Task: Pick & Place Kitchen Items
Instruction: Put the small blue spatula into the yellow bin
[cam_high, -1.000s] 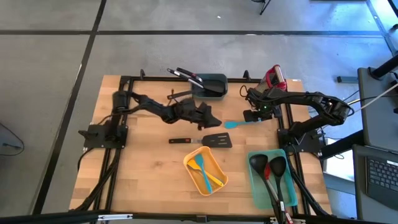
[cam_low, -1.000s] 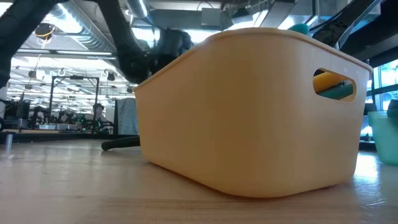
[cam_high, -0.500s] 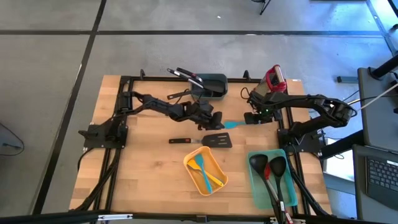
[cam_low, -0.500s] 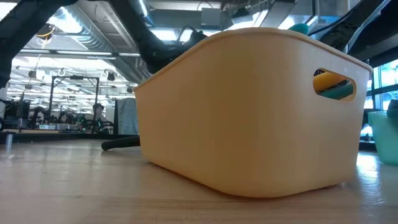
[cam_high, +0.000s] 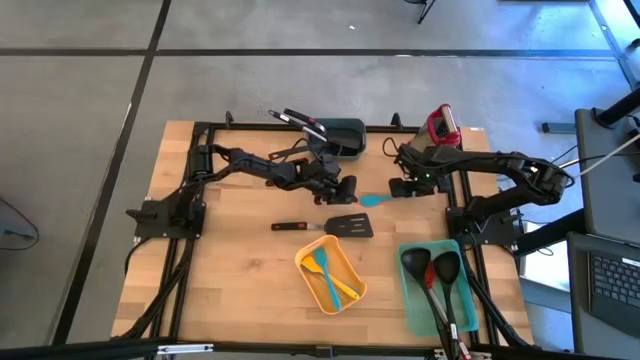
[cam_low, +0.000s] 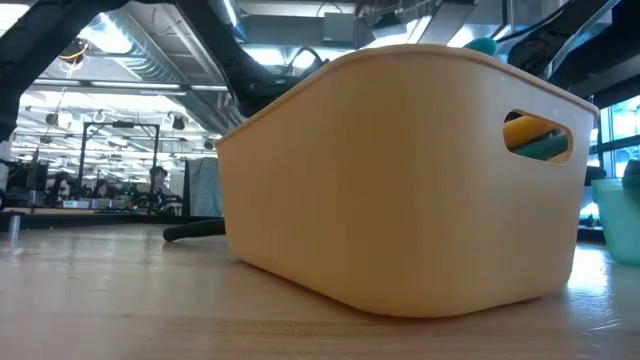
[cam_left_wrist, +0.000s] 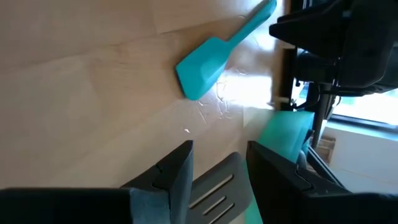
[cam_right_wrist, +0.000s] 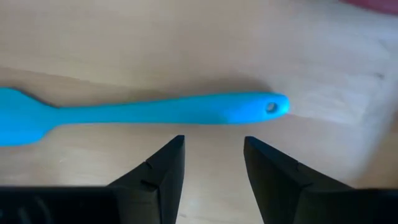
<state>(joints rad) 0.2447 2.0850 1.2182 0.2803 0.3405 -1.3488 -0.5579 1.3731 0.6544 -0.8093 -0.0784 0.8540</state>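
As we look down on the counter:
Left claw: we see it open, hanging just left of the teal spatula.
Right claw: open, empty, over that spatula's handle.
Black turner: lies mid-counter, nearer us.

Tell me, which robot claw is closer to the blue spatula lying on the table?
The right gripper. It hangs open just over the handle end of the teal spatula. The left gripper is open too, a bit off from the blade end, above the black turner.
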